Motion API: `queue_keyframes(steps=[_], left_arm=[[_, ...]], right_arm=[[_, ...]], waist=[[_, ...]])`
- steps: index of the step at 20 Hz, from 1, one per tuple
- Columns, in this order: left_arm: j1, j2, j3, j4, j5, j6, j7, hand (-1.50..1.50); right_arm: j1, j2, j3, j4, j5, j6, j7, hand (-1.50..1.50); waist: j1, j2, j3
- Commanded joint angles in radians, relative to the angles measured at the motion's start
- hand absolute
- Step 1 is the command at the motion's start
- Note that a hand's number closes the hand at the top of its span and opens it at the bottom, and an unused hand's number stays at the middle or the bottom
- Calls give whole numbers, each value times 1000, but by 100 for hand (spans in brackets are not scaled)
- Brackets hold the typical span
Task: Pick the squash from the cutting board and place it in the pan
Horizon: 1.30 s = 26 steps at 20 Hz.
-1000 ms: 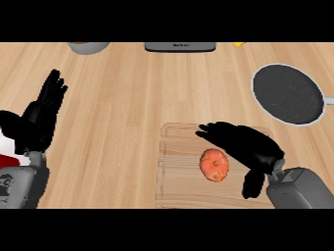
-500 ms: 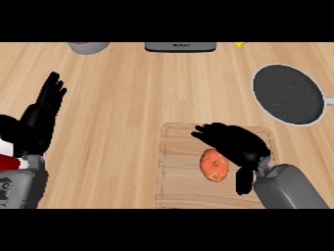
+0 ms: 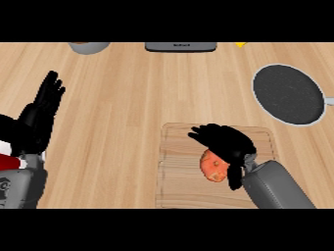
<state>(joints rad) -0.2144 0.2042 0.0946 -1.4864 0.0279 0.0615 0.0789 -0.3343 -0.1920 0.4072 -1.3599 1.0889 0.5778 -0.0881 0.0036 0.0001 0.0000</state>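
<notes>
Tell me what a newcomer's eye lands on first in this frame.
Probably the orange squash on the cutting board at lower centre, with the black right hand open at its upper right side. Next, the dark round pan at the right, apart from the board, and the open left hand resting fingers-up at the left.

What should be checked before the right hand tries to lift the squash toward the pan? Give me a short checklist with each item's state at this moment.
1. Squash lies on the cutting board: ok.
2. Right hand is over the squash, fingers stretched out past its top: ok.
3. Fingers and thumb closed round the squash: not ok, the hand is still open.
4. Squash lifted off the board: not ok, it appears to rest there.
5. Pan is in view with nothing in it: ok.
6. Left hand rests open at the view's left, away from the path between board and pan: ok.
</notes>
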Motion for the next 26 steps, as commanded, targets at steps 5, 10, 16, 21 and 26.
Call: queue_keyframes(steps=[5, 10, 16, 21, 26], left_arm=[[38, -16, 10, 8, -16, -11, -57, 0], [-18, 11, 35, 26, -3, -30, -18, 0], [14, -28, 11, -19, -22, -17, 9, 0], [-29, 16, 69, 60, 15, -55, -16, 0], [7, -10, 36, -4, -20, -18, 5, 0]], right_arm=[[-4, 19, 10, 130, 61, -16, -67, -150], [-63, 22, 33, 185, 88, -72, -191, 150], [109, 11, 65, 2, 131, -81, -177, 150], [177, 93, -9, -110, 118, -28, 22, 150], [361, 168, -13, -285, 159, -133, 226, 150]], waist=[[1, 0, 0], [2, 1, 0], [-5, -1, 0], [-21, -4, -1], [-31, -9, -1]])
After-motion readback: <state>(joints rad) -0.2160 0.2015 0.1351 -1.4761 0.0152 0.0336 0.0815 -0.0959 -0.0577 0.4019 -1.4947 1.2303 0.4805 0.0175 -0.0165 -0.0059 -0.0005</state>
